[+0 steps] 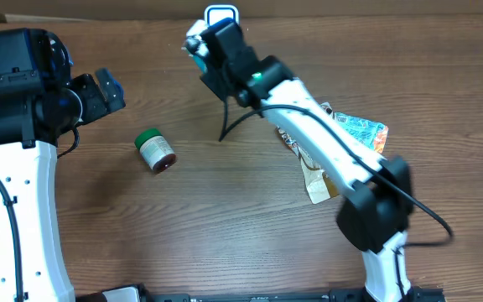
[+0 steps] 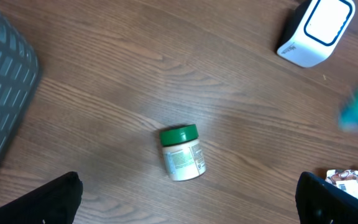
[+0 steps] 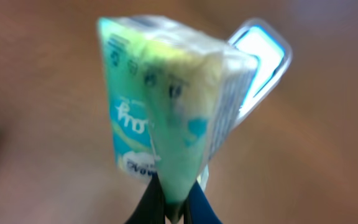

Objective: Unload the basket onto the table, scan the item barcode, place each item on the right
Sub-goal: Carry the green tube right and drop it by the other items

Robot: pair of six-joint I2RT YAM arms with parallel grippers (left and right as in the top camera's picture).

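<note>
The wooden counter carries everything. Across it the right arm reaches from the near right edge to the far middle, while the left arm stands at the left side, well back from the work.

A grey ribbed bin shows at the left edge of the left wrist view. Only its outer wall is visible, so I cannot tell what it holds. A loose pile of packets lies on the right of the counter, partly under the right arm.

The scanner, white with a blue-rimmed window, sits at the far edge of the counter. A small jar with a green lid lies on its side between the two arms, touching nothing.

The left gripper is spread wide and holds nothing. It points toward the jar but is well apart from it.

The right gripper is pressed together, pinching the lower edge of a teal, white and yellow packet. The packet is held off the counter, and its long axis runs straight out from the gripper. The scanner lies just beyond the packet, its window peeking out behind the packet's upper right corner in the right wrist view. The right arm is plainly the nearer one. The face toward the wrist camera is blurred, so I cannot tell whether the barcode faces the window. In my judgement the packet may need turning or nudging toward the window.
</note>
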